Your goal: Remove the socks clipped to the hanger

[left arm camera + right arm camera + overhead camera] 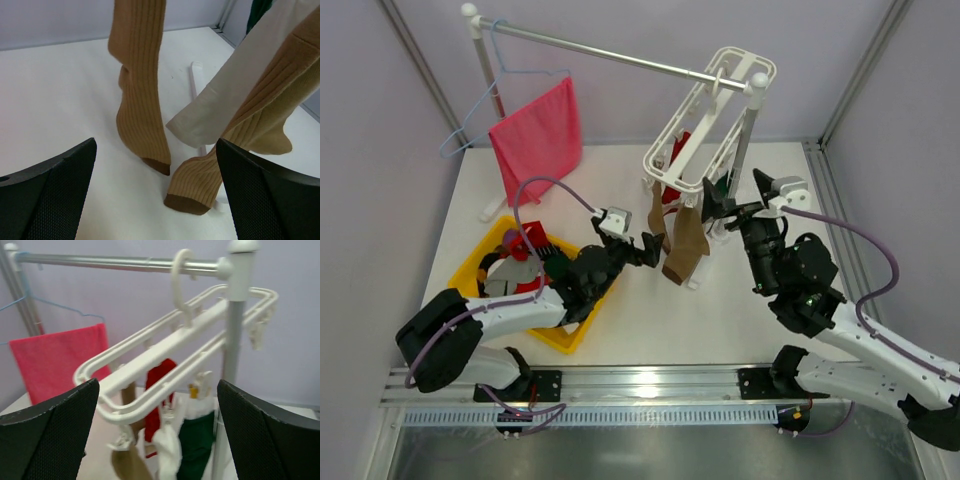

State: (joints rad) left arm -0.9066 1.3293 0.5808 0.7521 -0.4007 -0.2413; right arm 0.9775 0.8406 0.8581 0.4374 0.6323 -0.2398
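Observation:
The white hanger [705, 110] hangs by its hook from the steel rail, also in the right wrist view [165, 350]. Tan-brown socks [685, 245] hang clipped from its near end; two show in the left wrist view [142, 100] with a white piece [235, 95] between them. A red sock [160, 390] and a dark green sock with white cuff [197, 440] hang further in. My left gripper [648, 247] is open just left of the tan socks, its fingers [50, 195] wide apart. My right gripper [718, 208] is open, right of the hanger, empty.
A pink-red cloth [540, 135] on a light-blue wire hanger [485, 105] hangs at the rail's left end. A yellow bin [485, 260] holding socks sits under my left arm. The rack's upright post [745, 135] stands beside the hanger. Grey walls enclose the table.

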